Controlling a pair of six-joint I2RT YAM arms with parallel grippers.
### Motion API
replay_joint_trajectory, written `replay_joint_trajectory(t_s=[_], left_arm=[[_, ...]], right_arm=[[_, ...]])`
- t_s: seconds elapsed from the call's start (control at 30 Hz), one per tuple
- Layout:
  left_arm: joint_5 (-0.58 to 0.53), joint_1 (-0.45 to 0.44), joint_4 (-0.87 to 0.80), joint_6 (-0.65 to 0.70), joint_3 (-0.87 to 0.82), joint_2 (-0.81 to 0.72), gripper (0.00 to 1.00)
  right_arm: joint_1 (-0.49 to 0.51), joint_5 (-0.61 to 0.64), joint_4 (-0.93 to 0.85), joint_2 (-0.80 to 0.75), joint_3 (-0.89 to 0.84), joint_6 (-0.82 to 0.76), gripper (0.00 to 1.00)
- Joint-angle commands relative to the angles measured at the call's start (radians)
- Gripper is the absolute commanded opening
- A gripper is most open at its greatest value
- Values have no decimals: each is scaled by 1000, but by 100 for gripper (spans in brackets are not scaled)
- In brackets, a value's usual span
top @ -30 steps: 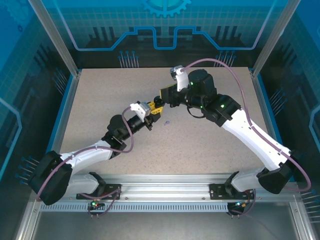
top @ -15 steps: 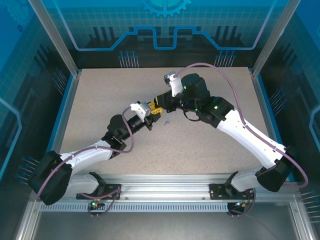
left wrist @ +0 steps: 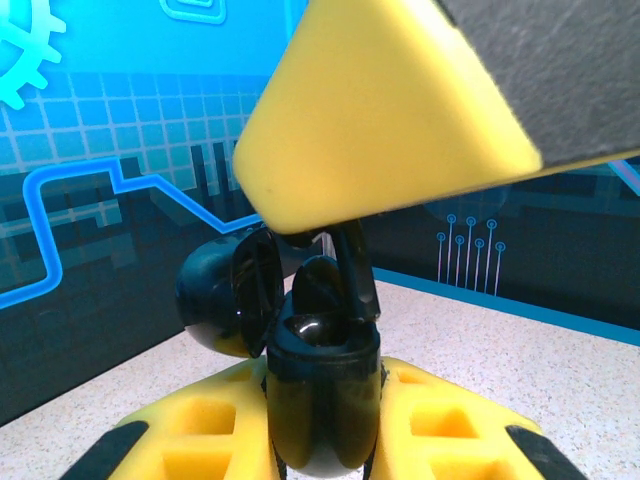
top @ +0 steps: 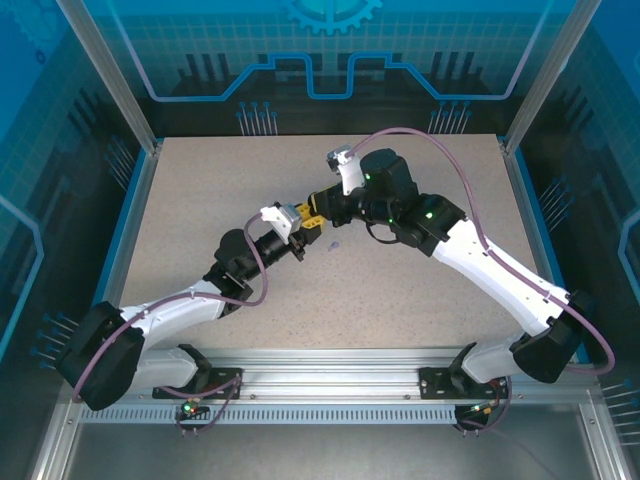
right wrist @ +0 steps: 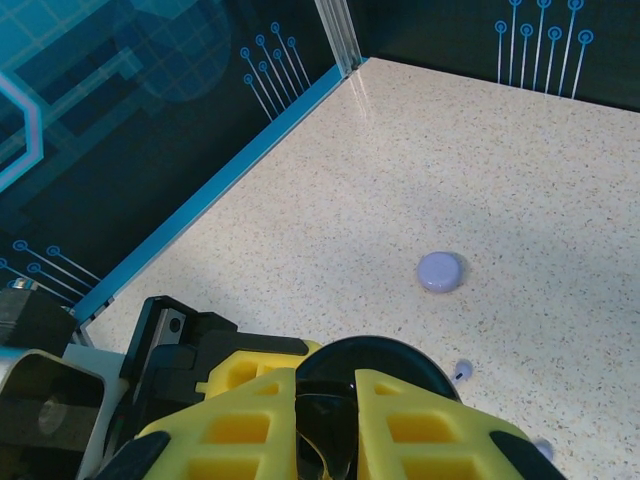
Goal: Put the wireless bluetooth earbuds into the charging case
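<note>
Left gripper [left wrist: 322, 445] is clamped tight on the black charging case [left wrist: 320, 400], holding it upright off the table [right wrist: 500, 150] with the lid [left wrist: 215, 295] flipped back so the socket faces up. Right gripper [right wrist: 325, 395] hangs right above it, pinching a black earbud [left wrist: 335, 285] at the opening. Looks about half seated imo. A lilac case [right wrist: 440, 271] lies nearby.

**Speckled table carries three small pieces**

The beige speckled table [top: 200, 200] has a blue edge. A round lilac case [right wrist: 440, 271] lies flat on it. From the right wrist camera, a tiny pale earbud [right wrist: 460, 372] lies near the case at its 6 o'clock. A small lilac piece [right wrist: 540, 449] lies farther off at 5 o'clock, too blurred to identify.
</note>
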Motion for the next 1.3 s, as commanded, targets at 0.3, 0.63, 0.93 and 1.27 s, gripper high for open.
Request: replay_joint_trajectory(t_s=[0.3, 0.63, 0.93, 1.27], left_arm=[[22, -7, 12, 16, 33, -42, 0], [16, -7, 3, 21, 38, -45, 0], [14, -7, -4, 17, 41, -44, 0], [20, -7, -7, 13, 39, -41, 0]], right_arm=[[34, 60, 12, 22, -19, -73, 17], [90, 51, -13, 9, -47, -162, 17], [112, 93, -35, 12, -15, -172, 34], [13, 84, -80, -28, 142, -46, 63]])
